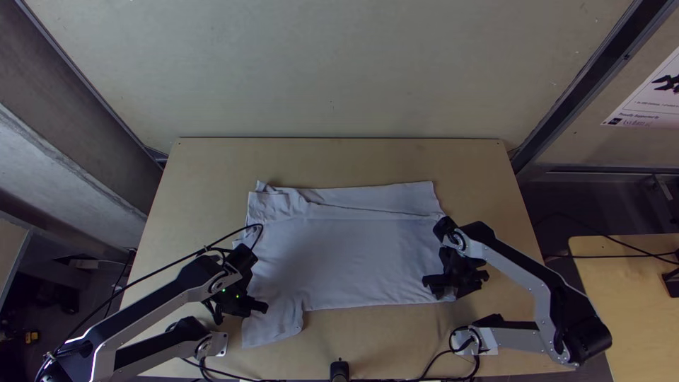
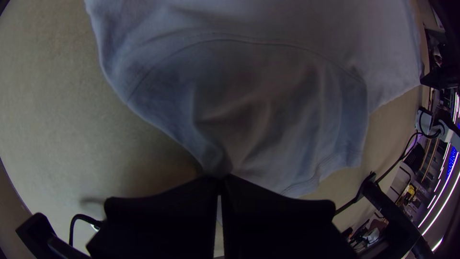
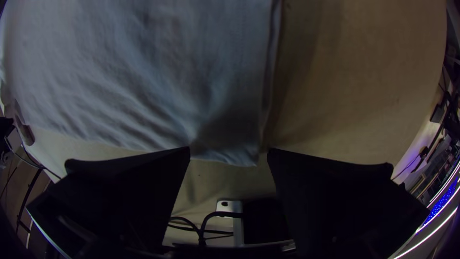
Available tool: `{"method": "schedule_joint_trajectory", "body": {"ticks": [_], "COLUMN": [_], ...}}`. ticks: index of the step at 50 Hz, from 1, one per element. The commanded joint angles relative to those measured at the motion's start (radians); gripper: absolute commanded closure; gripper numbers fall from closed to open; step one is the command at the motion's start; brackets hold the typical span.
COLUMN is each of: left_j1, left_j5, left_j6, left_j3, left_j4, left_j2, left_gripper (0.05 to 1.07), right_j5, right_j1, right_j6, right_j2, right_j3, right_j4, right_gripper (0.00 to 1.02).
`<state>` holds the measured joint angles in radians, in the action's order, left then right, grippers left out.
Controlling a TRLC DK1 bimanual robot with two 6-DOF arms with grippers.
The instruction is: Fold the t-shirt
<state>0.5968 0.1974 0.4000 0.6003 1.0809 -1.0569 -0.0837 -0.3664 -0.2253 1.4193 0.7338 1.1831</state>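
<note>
The pale t-shirt lies on the table with its far part folded over in a long strip and one sleeve sticking out at the near left. My left gripper is at that sleeve. In the left wrist view my left gripper is shut on a pinched edge of the sleeve, which creases toward the fingertips. Over the shirt's near right corner is my right gripper. The right wrist view has my right gripper open, the shirt's corner lying between its fingertips.
Bare wood of the table shows beyond the shirt and at both sides. Black cables run along the near edge, beside a dark post. A second wooden table stands at the right.
</note>
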Motion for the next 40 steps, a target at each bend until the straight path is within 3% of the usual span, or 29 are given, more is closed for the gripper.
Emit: {"method": "schedule_joint_trajectory", "body": {"ticks": [1, 7, 10, 27, 40], "left_j1": [-0.012, -0.026, -0.037, -0.238, -0.353], "left_j5": [-0.007, -0.013, -0.015, -0.010, -0.012], "left_j6": [-0.004, -0.013, -0.015, -0.067, -0.176], "left_j3": [0.004, 0.007, 0.012, 0.190, 0.320], "left_j4": [0.004, 0.005, 0.010, 0.073, 0.102], "left_j2": [0.012, 0.021, 0.023, 0.043, 0.067], "left_gripper": [1.05, 1.05, 1.05, 1.05, 1.05], "right_j5": [-0.030, -0.037, -0.037, -0.033, -0.014], "right_j1": [-0.012, -0.011, -0.011, 0.035, 0.119], "right_j6": [0.024, 0.030, 0.029, 0.035, 0.090], "right_j2": [0.018, -0.016, -0.046, -0.201, -0.221], "right_j3": [-0.017, -0.020, -0.017, 0.064, 0.105], "right_j4": [-0.002, -0.034, -0.074, -0.042, -0.017], "right_gripper": [0.45, 0.69, 0.99, 1.00, 1.00]}}
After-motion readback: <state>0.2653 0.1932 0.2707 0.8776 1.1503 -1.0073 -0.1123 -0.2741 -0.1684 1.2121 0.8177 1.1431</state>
